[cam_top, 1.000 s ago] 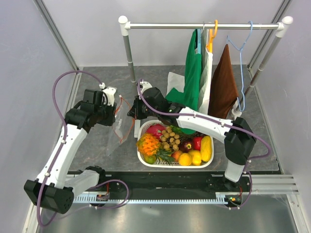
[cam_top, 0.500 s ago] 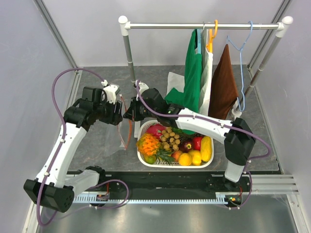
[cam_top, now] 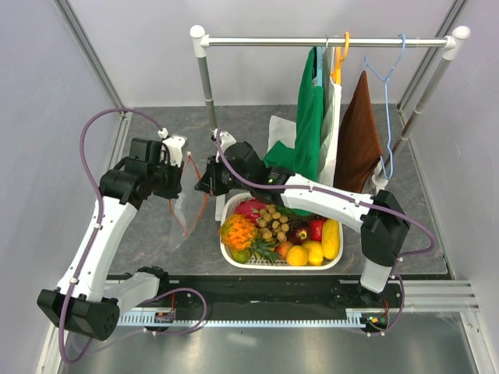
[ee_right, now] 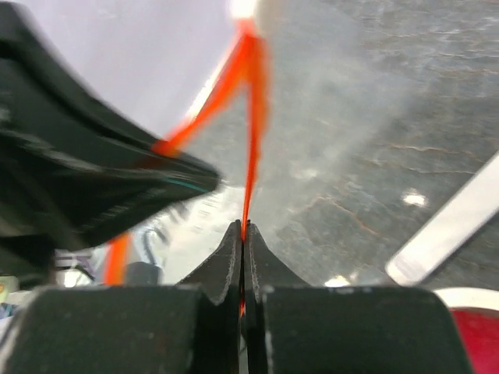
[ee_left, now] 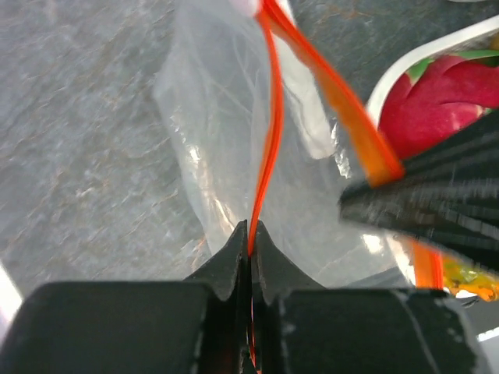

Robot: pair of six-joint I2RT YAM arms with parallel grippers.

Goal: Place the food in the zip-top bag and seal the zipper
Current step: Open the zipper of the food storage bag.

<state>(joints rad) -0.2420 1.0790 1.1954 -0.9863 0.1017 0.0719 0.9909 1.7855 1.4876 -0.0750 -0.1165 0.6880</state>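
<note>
The zip-top bag (cam_top: pixel 187 214) hangs clear and limp between my two grippers, above the table left of the basket. My left gripper (cam_top: pixel 185 176) is shut on one lip of its orange-red zipper (ee_left: pixel 269 132), with the jaws pinched on the strip (ee_left: pixel 251 236). My right gripper (cam_top: pixel 202 184) is shut on the other lip (ee_right: pixel 249 156), and its jaws meet on the strip (ee_right: pixel 243 231). The bag's mouth is parted between them. The food lies in the white basket (cam_top: pixel 228 204): an orange pineapple (cam_top: pixel 238 231) with a green crown and yellow lemon-like pieces (cam_top: pixel 313 251).
The basket also holds a pink dragon fruit (cam_top: pixel 250 207), brown longans (cam_top: pixel 273 220) and a yellow mango (cam_top: pixel 331 238). Behind it stands a clothes rack (cam_top: pixel 204 78) with green (cam_top: pixel 309 125), white and brown (cam_top: pixel 358 136) garments. A white cloth (cam_top: pixel 282 128) lies at the back.
My left gripper, partly open before, shut on the bag's zipper strip and rose slightly. The right gripper kept its hold and the bag now hangs between both.
</note>
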